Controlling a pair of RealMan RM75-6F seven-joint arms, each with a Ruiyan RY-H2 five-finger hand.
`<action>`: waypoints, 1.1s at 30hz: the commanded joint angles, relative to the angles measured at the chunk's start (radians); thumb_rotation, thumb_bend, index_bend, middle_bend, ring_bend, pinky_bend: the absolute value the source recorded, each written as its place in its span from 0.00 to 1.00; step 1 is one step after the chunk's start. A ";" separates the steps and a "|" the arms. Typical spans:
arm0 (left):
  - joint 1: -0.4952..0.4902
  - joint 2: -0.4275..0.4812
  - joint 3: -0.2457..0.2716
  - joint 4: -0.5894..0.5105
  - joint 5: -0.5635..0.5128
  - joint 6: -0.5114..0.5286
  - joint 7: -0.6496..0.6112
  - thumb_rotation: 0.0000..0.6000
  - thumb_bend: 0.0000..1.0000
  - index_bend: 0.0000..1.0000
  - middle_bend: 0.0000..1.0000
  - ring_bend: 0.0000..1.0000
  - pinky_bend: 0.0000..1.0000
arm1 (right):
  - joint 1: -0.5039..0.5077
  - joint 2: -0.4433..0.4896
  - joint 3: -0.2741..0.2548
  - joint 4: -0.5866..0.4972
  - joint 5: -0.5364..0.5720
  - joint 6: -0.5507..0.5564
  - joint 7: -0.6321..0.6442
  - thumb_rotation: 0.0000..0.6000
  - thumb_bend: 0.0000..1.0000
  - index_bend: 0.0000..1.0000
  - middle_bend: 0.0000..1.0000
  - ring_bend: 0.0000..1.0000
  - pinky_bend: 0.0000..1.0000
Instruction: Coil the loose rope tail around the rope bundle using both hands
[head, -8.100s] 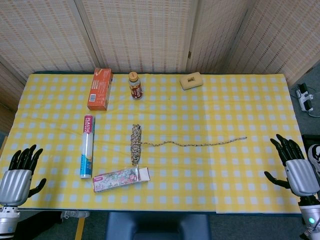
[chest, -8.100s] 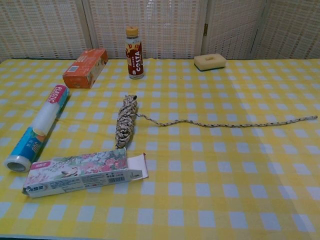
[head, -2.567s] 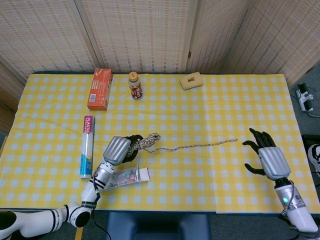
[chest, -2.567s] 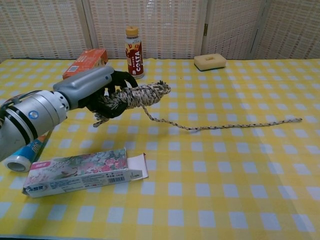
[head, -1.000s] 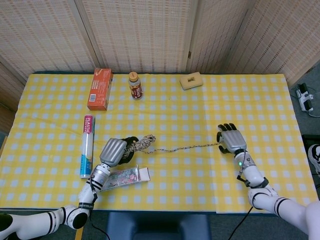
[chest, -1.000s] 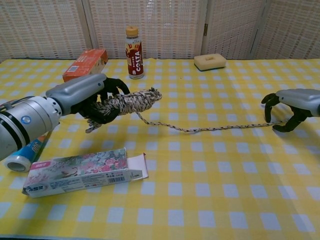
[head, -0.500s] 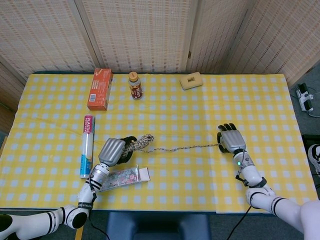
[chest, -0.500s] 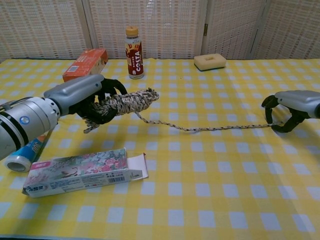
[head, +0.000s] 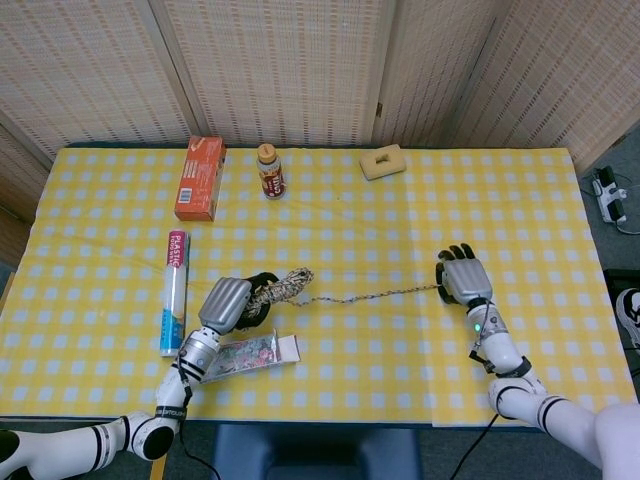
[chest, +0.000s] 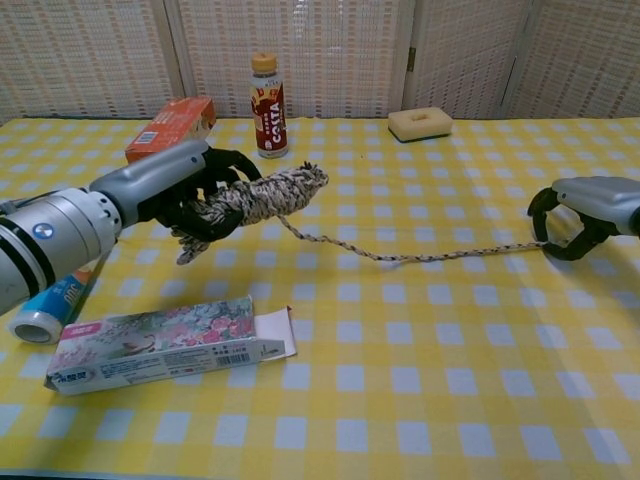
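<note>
Yellow-checked tabletop (head: 400, 330) carries both hands: the left hand (chest: 185, 190) grips the rope bundle (chest: 262, 197) aloft, the right hand (chest: 575, 222) clamps the rope tail (chest: 440, 254) end, keeping it stretched, ready for coiling.

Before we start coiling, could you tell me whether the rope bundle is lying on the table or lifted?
Lifted: the left robot hand grips the rope bundle above the tablecloth.
</note>
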 joint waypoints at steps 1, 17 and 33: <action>0.002 0.021 -0.009 -0.037 0.005 -0.007 -0.031 1.00 0.67 0.70 0.65 0.66 0.75 | -0.007 0.004 0.009 -0.021 -0.013 0.028 0.016 1.00 0.53 0.66 0.25 0.11 0.00; -0.029 0.062 0.021 -0.228 0.079 -0.061 -0.090 1.00 0.67 0.70 0.65 0.66 0.74 | 0.051 0.035 0.134 -0.333 -0.021 0.148 0.027 1.00 0.55 0.70 0.28 0.11 0.00; -0.148 -0.063 -0.020 -0.209 -0.201 -0.119 0.257 1.00 0.67 0.70 0.65 0.65 0.72 | 0.154 -0.003 0.244 -0.613 0.001 0.279 -0.097 1.00 0.55 0.70 0.28 0.11 0.00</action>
